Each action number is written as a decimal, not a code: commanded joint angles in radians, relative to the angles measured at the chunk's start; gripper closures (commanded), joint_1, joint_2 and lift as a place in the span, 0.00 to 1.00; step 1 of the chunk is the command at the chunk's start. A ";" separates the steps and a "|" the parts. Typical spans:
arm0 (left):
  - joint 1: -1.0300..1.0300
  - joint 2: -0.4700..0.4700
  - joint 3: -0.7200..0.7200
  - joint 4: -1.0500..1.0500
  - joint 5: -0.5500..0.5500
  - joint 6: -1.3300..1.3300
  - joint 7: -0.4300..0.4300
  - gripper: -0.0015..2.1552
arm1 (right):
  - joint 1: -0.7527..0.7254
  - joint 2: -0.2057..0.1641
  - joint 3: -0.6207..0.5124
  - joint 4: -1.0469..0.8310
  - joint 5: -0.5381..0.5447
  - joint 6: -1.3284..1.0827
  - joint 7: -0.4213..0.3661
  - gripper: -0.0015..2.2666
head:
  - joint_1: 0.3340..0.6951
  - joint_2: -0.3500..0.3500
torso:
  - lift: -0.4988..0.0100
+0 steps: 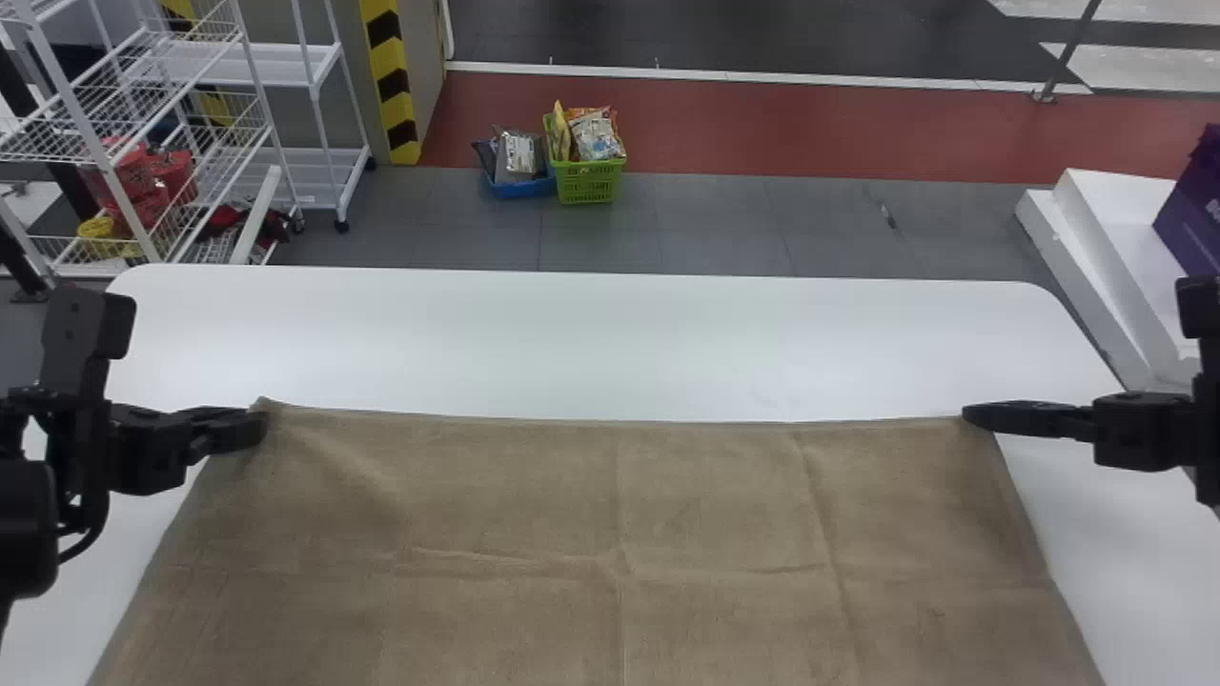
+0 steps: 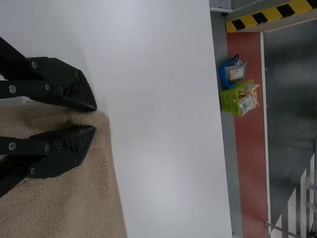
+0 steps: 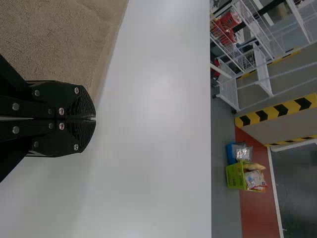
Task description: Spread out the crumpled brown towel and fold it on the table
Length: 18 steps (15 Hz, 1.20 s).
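The brown towel [image 1: 620, 514] lies spread on the white table, with creases across it. At its far left corner is my left gripper [image 1: 259, 429]. In the left wrist view, my left gripper [image 2: 96, 118] is closing around a raised bunch of the towel [image 2: 64, 198], one finger on each side. My right gripper [image 1: 972, 416] is over the far right corner. The right wrist view shows my right gripper [image 3: 93, 118] with its fingers together at the corner of the towel [image 3: 54, 44]; the corner itself is hidden beneath them.
The white table [image 1: 610, 333] stretches beyond the towel's far edge. On the floor past it stand a green basket [image 1: 588, 181] and a blue one [image 1: 519, 188]. White wire shelving [image 1: 286, 67] rises at the far left, and a white stand [image 1: 1096, 248] is at the right.
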 commanded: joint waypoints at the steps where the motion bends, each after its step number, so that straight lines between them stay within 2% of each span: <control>1: 0.018 -0.006 0.025 -0.051 0.005 0.005 0.000 0.50 | 0.001 0.013 -0.003 -0.008 0.003 -0.019 -0.008 0.58 | 1.00 0.44 | 0.73; 2: 0.027 -0.009 0.041 -0.069 0.005 0.011 0.000 0.50 | 0.004 0.026 -0.012 -0.022 0.003 -0.038 -0.021 0.58 | 1.00 0.45 | 0.73; 7: 0.082 -0.010 0.074 -0.151 0.008 0.051 0.016 0.50 | -0.009 0.030 0.003 -0.049 0.004 -0.053 -0.061 0.58 | 1.00 0.47 | 0.73; 10: 0.136 -0.029 0.105 -0.237 0.016 0.064 0.015 0.50 | 0.002 0.056 0.009 -0.101 -0.002 -0.044 -0.061 0.58 | 1.00 0.50 | 0.73; 13: 0.196 -0.033 0.136 -0.336 0.048 0.070 0.015 0.50 | 0.068 0.059 -0.002 -0.220 -0.030 0.011 -0.026 0.58 | 1.00 0.52 | 0.73; 18: 0.248 -0.036 0.163 -0.430 0.086 0.119 -0.002 0.50 | 0.173 0.059 -0.097 -0.352 -0.071 0.030 0.063 0.58 | 1.00 0.52 | 0.73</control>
